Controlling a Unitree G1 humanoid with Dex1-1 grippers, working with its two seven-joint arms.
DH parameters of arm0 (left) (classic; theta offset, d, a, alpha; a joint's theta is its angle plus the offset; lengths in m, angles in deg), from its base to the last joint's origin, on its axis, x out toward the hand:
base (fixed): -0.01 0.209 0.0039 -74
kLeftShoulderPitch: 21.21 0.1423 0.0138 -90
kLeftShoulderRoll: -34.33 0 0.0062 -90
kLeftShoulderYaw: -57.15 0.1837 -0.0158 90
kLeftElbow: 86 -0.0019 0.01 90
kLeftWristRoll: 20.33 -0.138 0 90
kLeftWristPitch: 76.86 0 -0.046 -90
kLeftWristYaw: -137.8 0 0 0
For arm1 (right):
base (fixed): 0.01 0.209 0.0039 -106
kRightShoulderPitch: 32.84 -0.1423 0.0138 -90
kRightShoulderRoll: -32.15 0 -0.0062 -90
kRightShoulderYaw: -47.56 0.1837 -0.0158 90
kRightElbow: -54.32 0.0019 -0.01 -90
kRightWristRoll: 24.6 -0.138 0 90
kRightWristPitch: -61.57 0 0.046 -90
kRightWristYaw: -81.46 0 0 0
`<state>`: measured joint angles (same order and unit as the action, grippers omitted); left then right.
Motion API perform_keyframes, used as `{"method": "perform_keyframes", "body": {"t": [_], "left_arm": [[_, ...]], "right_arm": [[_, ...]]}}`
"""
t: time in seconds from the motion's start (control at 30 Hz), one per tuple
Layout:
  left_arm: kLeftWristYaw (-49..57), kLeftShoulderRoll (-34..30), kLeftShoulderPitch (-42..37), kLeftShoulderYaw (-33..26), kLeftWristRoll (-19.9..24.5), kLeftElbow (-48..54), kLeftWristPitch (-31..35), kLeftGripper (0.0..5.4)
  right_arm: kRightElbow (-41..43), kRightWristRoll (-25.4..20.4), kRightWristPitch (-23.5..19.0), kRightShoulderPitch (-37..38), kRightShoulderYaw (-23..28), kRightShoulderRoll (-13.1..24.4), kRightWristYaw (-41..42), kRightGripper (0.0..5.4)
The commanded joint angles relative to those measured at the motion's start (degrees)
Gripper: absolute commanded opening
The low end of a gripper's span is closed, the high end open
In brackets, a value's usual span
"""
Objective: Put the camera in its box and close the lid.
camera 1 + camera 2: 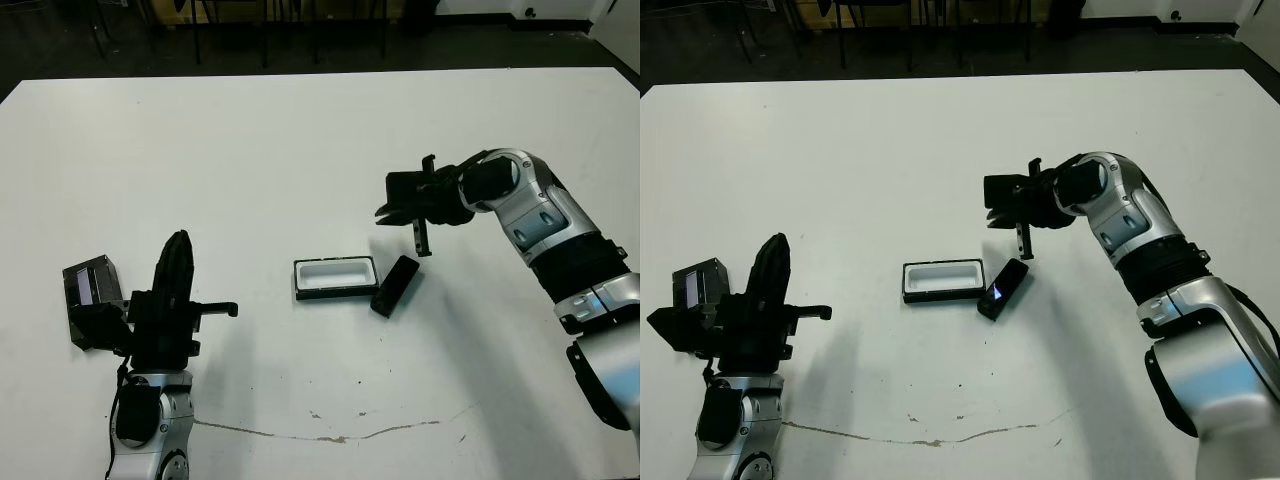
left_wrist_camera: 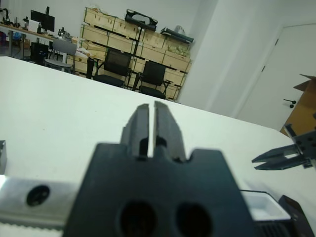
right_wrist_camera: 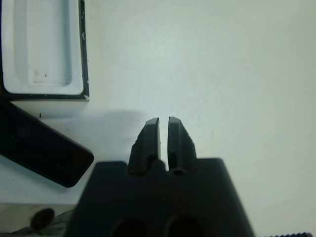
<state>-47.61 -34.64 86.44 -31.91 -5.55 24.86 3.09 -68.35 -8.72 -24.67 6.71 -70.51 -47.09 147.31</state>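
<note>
Well, nearest the robot a thin brownish scuff line runs across the white table. Over on the near left edge, the left gripper stands with its black fingers pointing up and away, and the left wrist view shows them pinched to a thin slit with nothing between them. Just beside it on its outer side sits the lid, black with a pale grey strip on its face, well apart from the other pieces. I cannot tell whether it lies flat on the table.

Moving up to mid-table, there's the box, lying open with its white lining showing all the way round inside the black rim. At its right end lies the camera, a slim black bar set at an angle on the table, outside the box, a bluish glint on the end nearest the box. Whether it touches the box I cannot tell.

Beyond the camera, the right gripper hangs above the table, fingers pointing toward the robot's left. The right wrist view shows its fingers drawn almost together, only a hairline between them, gripping nothing.

Past the table's far edge, dark chair legs stand on the floor
</note>
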Motion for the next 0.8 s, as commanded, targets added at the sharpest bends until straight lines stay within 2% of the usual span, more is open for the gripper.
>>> {"method": "perform_keyframes", "body": {"t": [0.03, 0.3, 0.67, 0.8], "left_arm": [[0.64, 0.14, 1.18, -0.11, -0.28, -0.48, 0.67, 0.01], [0.95, 0.07, 1.23, -0.02, -0.33, -0.20, 0.84, 0.01], [1.14, -0.09, 1.50, -0.16, -0.67, -0.11, 0.96, 0.01], [0.93, -0.13, 1.39, -0.26, -0.78, -0.65, 0.22, 0.01]], "right_arm": [[-0.16, -0.09, 1.34, 2.44, -0.01, 1.17, 1.20, 0.00], [2.37, -0.38, 4.53, 5.46, 0.21, 2.60, 2.19, 0.00], [7.60, -2.07, 0.23, 9.98, 1.63, 5.56, 4.93, 0.00], [10.81, -2.86, 1.25, 11.55, 2.08, 7.46, 6.05, 0.00]]}}
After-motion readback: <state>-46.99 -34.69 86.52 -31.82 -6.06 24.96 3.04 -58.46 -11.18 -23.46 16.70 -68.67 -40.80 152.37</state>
